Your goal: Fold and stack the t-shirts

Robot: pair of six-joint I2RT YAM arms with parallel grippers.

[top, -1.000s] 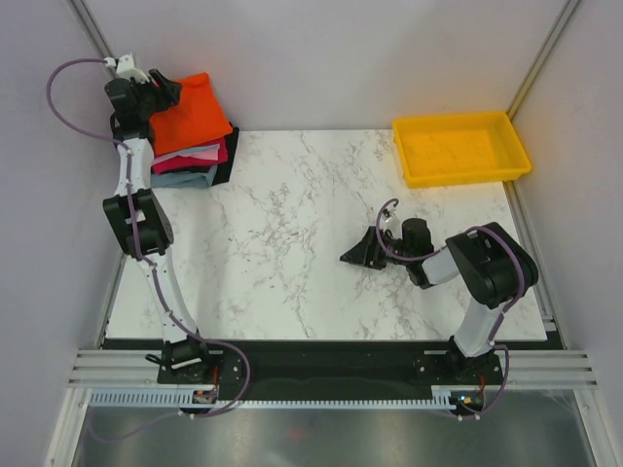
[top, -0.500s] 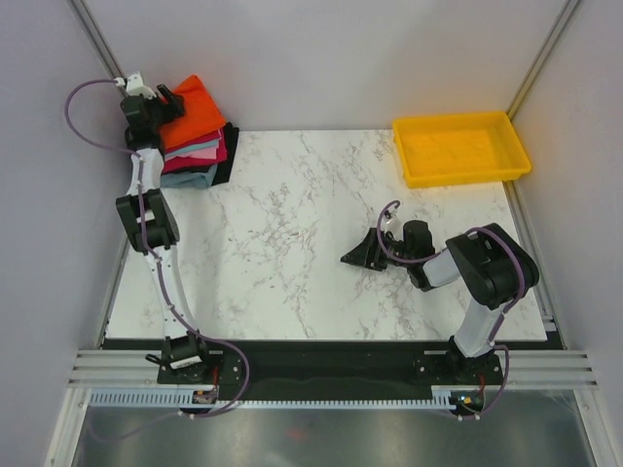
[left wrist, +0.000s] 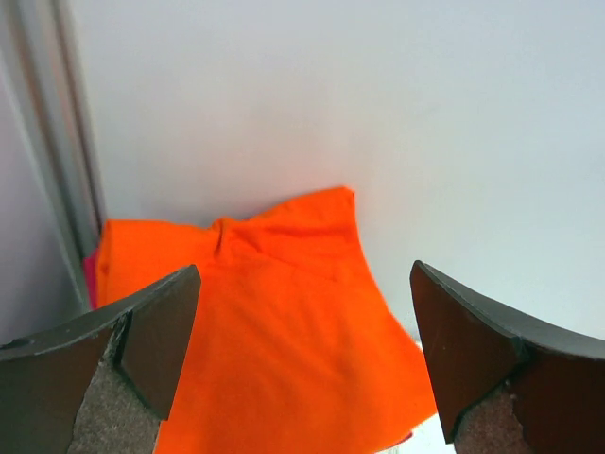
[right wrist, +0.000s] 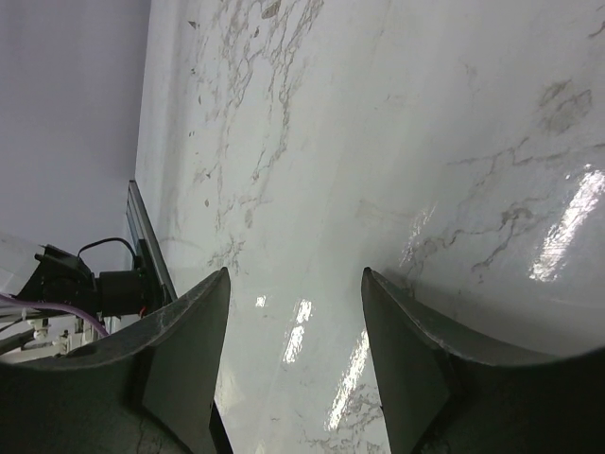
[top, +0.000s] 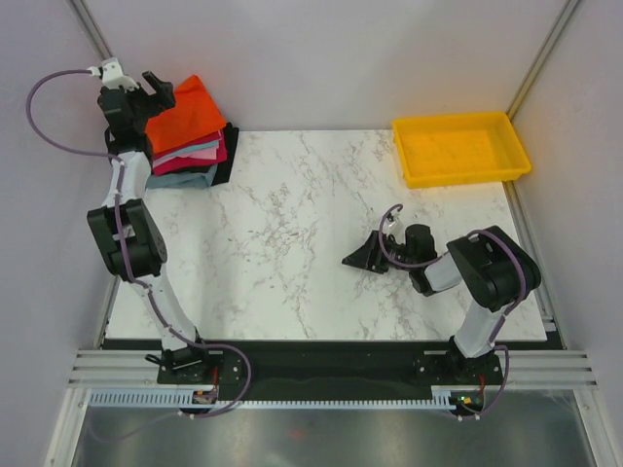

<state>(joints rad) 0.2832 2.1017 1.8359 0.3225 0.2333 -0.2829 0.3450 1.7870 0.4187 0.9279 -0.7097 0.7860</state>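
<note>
A stack of folded t-shirts (top: pixel 190 146) sits at the table's far left corner. The bright orange-red one (top: pixel 185 119) lies on top, with pink (top: pixel 202 149), crimson (top: pixel 200 161), grey-blue (top: pixel 185 178) and black (top: pixel 225 163) edges showing beneath. My left gripper (top: pixel 156 89) hovers at the stack's far left edge, open wide. In the left wrist view the orange-red t-shirt (left wrist: pixel 274 331) lies below the left gripper (left wrist: pixel 307 355), touching neither finger. My right gripper (top: pixel 360 257) rests low over the marble right of centre, open with only bare tabletop between the fingers of the right gripper (right wrist: pixel 295 369).
A yellow plastic tray (top: pixel 461 147) stands at the far right corner. White walls close in behind and to the left of the stack, with a metal frame post (left wrist: pixel 57 161) at the corner. The marble tabletop (top: pixel 292 224) stretches between the two arms.
The left gripper has opened fully and drawn back up and left. The orange-red t-shirt now lies free on the stack. The right arm has barely moved.
</note>
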